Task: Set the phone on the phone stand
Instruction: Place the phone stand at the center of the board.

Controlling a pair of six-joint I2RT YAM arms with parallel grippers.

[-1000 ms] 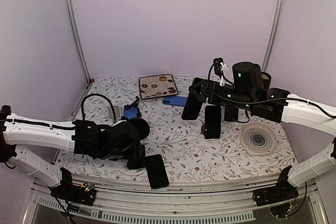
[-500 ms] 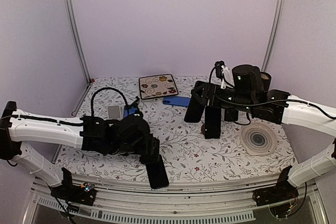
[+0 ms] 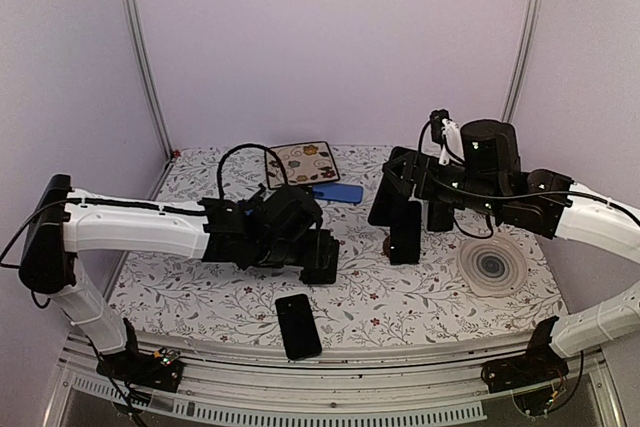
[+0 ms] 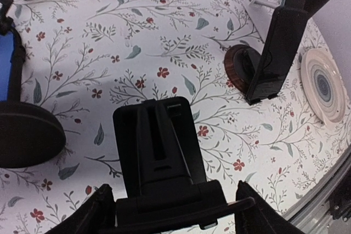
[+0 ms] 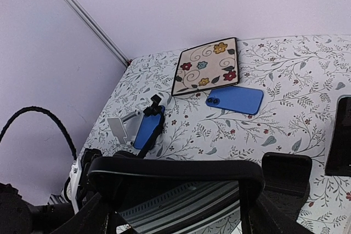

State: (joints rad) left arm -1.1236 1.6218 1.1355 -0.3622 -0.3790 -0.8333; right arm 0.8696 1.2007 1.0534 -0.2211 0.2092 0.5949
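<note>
My left gripper (image 3: 320,263) (image 4: 178,210) is shut on the back plate of a black phone stand (image 4: 160,146), held low over the middle of the table. Its base points away from the wrist camera. My right gripper (image 3: 403,171) (image 5: 178,212) is shut on a black phone (image 5: 181,182), which spans its jaws crosswise above the right half of the table. In the right wrist view the held stand (image 5: 286,175) shows below and to the right of that phone. A second black phone (image 3: 298,325) lies flat near the front edge.
Another black phone (image 3: 405,232) (image 4: 277,53) leans on a stand with a round brown base (image 4: 240,67). A blue phone (image 3: 336,192) and a floral tile (image 3: 300,164) lie at the back. A blue phone in a clamp stand (image 5: 147,127) is at the left, a striped plate (image 3: 492,265) at the right.
My left arm has carried the stand rightwards and away from the front edge, leaving the flat black phone uncovered. The right gripper with its phone has shifted slightly right.
</note>
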